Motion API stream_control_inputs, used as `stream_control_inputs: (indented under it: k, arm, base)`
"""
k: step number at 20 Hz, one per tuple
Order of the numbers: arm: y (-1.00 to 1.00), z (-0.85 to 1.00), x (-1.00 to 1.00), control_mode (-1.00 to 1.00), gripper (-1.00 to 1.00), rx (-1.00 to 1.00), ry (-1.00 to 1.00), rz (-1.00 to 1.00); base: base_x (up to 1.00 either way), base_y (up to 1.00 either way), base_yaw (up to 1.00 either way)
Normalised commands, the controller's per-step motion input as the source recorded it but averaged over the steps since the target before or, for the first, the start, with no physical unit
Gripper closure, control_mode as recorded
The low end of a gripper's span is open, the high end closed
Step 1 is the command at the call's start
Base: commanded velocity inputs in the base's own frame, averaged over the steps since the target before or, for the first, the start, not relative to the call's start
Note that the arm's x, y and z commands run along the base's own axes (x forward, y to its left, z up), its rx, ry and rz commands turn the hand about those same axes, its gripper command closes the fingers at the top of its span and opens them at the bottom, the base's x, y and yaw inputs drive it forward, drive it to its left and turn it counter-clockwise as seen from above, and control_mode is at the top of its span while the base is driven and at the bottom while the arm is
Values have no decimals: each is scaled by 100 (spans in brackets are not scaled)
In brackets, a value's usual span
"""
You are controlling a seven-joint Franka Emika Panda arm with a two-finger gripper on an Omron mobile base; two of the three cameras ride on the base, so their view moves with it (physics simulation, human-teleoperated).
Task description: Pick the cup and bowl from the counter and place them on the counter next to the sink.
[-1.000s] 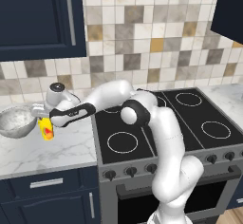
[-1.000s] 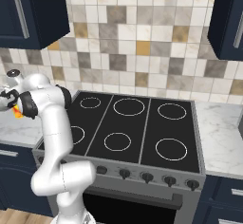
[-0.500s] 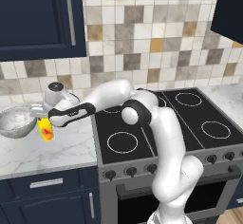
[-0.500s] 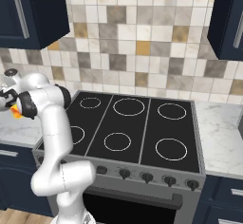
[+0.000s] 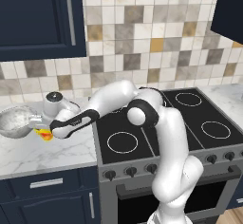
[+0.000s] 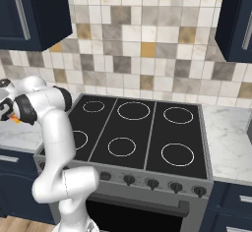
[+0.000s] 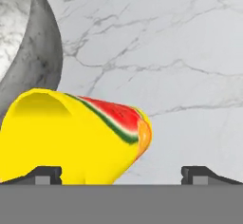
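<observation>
The yellow cup (image 5: 44,134) with a red-orange mark sits on the white marble counter (image 5: 52,154), just right of the grey speckled bowl (image 5: 13,121). My gripper (image 5: 40,126) hangs low over the cup, at the end of the arm stretched far to the left. In the hand view the cup (image 7: 71,137) fills the lower left and lies between the open fingertips (image 7: 45,174), nearer the left one. The bowl (image 7: 33,42) curves in at the upper left. In the right base view the gripper (image 6: 5,110) sits at the far left edge. The sink is out of view.
A black stove top (image 5: 156,123) with ring burners lies right of the counter, its knobs (image 5: 133,170) along the front. A tiled backsplash (image 5: 142,42) rises behind. Navy upper cabinets (image 5: 38,19) hang above the bowl. More marble counter (image 6: 226,137) continues right of the stove.
The hand has sunk a little toward the cup. The jaws stay wide apart, and the cup has shifted a little, but the bowl has not moved.
</observation>
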Motion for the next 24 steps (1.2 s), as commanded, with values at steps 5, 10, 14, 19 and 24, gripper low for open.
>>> stream_control_inputs:
  k: [5,10,14,19,24]
  arm:
    - [-30,-45,-18,-100,-100,0,0,-1]
    - [-56,-14,5,-100,100,14,1,-9]
    - [0,0,0,-100,100,0,0,0]
    - [0,0,0,-100,100,0,0,0]
    - [0,3,-13,-100,100,0,-3,0]
  base:
    - [0,0,0]
    - [0,0,0]
    - [0,0,0]
    - [0,0,0]
    - [0,0,0]
